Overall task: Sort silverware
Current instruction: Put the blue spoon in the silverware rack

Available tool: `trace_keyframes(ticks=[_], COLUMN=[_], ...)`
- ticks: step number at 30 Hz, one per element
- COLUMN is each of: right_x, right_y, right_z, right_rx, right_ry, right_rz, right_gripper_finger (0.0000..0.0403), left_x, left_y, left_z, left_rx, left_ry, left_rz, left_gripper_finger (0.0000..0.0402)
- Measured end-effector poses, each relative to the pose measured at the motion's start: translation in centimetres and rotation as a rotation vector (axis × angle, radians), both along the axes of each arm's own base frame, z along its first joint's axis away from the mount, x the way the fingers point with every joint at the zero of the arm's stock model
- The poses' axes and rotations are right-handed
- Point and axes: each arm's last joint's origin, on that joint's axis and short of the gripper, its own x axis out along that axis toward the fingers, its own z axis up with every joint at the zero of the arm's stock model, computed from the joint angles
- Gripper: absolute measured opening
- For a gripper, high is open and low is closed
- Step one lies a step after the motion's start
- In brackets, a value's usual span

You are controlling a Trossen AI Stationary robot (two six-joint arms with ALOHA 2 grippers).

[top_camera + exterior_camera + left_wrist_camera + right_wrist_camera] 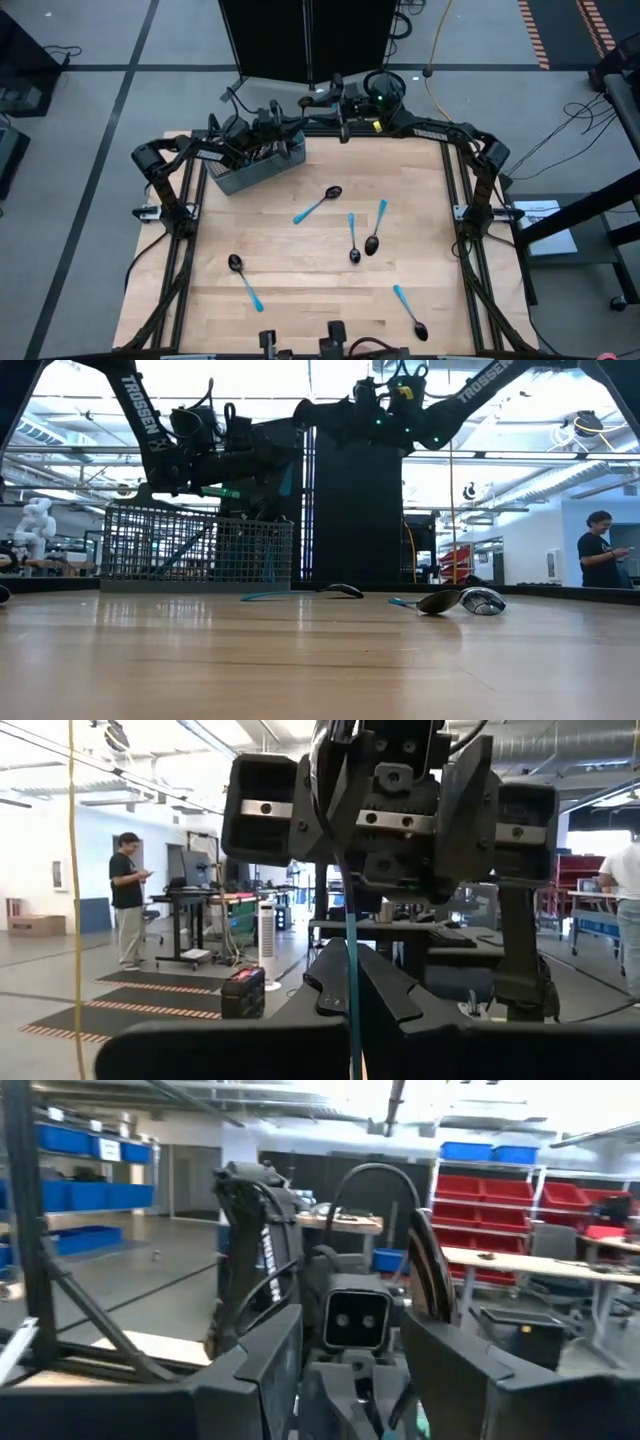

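- Wooden bench (300,300) carries 5 blue-handled spoons (352,238), spread from the near edge to mid-bench.
- Farther back, the mesh basket (250,170) holds more silverware.
- Above it, left gripper (285,128) fingers pinch 1 blue handle (351,980).
- Right gripper (318,103) fingers stand partly open, empty.

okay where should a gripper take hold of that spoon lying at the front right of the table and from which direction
Grip the spoon on its slim light-blue handle near the middle, coming straight down from above. It lies flat on the table with nothing beside it; set the fingers across the slanted handle, since the rounded bowl at the near end would likely slip.
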Motion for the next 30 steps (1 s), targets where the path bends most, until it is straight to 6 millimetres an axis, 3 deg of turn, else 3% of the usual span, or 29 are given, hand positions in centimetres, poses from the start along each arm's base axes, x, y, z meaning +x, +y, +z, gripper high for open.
trace_keyframes(ticks=[13,19,24,30], right_x=[0.2,0.5,-0.6,-2.9], right_y=[0.2,0.6,0.4,0.5], right_z=[0.3,0.3,0.7,2.1], right_rx=[-0.014,-0.002,0.109,0.094], right_ry=[-0.024,-0.022,0.090,0.213], right_rz=[-0.138,-0.120,-0.064,-0.195], right_gripper_finger=[0.0166,0.0166,0.0166,0.0166], left_x=[0.0,0.1,-0.2,-0.6], left_y=[0.0,-0.1,0.1,0.5], left_z=[0.1,0.0,0.1,0.3], left_rx=[0.000,-0.015,-0.009,0.005], left_ry=[0.000,0.008,-0.004,-0.023], left_rz=[-0.013,-0.049,-0.026,0.004], left_gripper_finger=[0.0000,0.0000,0.0000,0.0000])
